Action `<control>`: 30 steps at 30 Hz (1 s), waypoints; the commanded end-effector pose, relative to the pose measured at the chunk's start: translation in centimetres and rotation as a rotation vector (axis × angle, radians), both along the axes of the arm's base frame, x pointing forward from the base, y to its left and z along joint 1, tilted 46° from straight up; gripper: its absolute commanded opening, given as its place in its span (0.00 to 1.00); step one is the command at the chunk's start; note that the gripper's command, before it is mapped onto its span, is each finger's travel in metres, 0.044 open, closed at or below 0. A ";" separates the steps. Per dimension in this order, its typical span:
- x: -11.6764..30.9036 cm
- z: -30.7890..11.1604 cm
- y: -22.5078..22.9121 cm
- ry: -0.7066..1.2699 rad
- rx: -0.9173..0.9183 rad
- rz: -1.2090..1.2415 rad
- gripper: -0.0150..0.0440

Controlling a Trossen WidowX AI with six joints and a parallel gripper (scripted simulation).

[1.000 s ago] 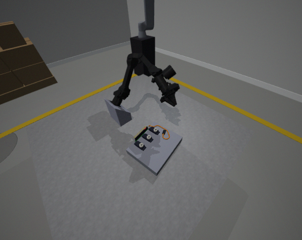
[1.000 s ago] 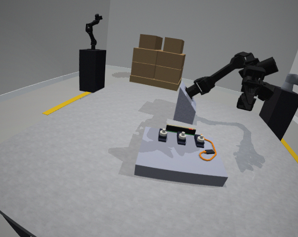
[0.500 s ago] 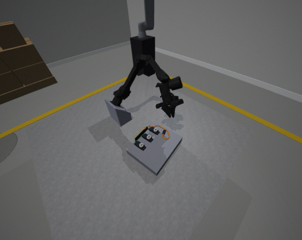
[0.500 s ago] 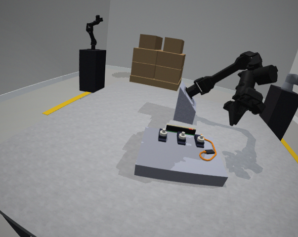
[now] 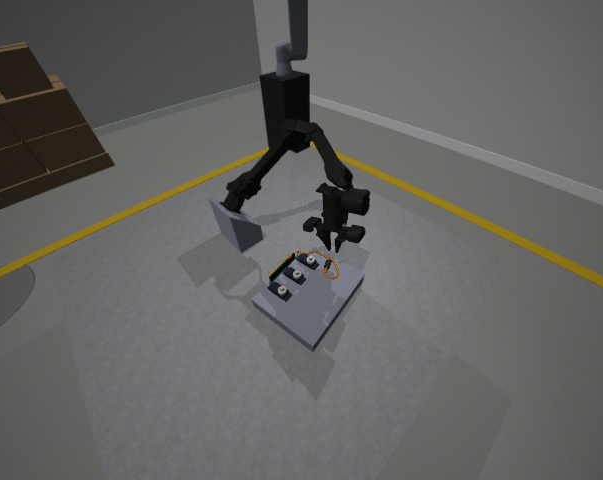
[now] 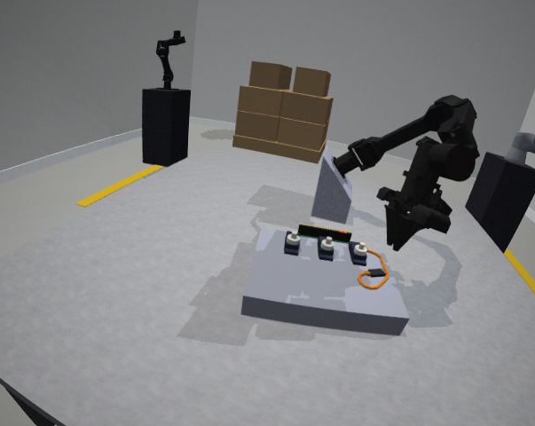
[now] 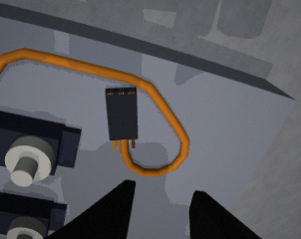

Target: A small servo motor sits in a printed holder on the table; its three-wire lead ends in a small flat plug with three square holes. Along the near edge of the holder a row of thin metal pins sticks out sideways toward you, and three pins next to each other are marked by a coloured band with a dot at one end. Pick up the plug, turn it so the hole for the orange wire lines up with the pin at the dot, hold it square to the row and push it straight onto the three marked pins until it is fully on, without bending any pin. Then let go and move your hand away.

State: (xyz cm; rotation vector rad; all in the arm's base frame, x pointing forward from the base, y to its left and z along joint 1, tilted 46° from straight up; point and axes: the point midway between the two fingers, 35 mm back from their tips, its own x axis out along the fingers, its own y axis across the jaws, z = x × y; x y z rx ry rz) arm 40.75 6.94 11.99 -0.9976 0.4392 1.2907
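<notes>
The small black plug (image 5: 327,265) (image 6: 376,272) (image 7: 123,116) lies flat on the grey holder block (image 5: 317,315) (image 6: 299,281) (image 7: 220,115). In the wrist view its end with small orange marks faces up the picture and its wire end faces the fingers. The orange lead (image 5: 337,269) (image 6: 387,264) (image 7: 186,141) loops round beside it. My gripper (image 5: 332,250) (image 6: 394,247) (image 7: 162,195) is partly open and empty, pointing down above the block near the plug. The pin strip (image 5: 280,268) (image 6: 322,232) stands along one block edge, with a red mark (image 5: 291,256) (image 6: 342,232) near one end. Single pins are too small to tell.
Three dark servos with white hubs stand beside the strip; the one nearest the lead (image 5: 310,260) (image 6: 359,252) is close to the plug. The arm's slanted grey base (image 5: 236,229) (image 6: 330,197) stands beyond the strip. Cardboard boxes (image 5: 37,129) (image 6: 281,114) are in the background.
</notes>
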 end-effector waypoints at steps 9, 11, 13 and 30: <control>0.0 -3.6 1.0 0.037 0.111 0.301 0.45; 0.0 -3.6 1.0 0.037 0.111 0.301 0.45; 0.0 -3.7 1.1 0.037 0.111 0.301 0.45; 0.2 -6.1 3.6 0.037 0.112 0.301 0.45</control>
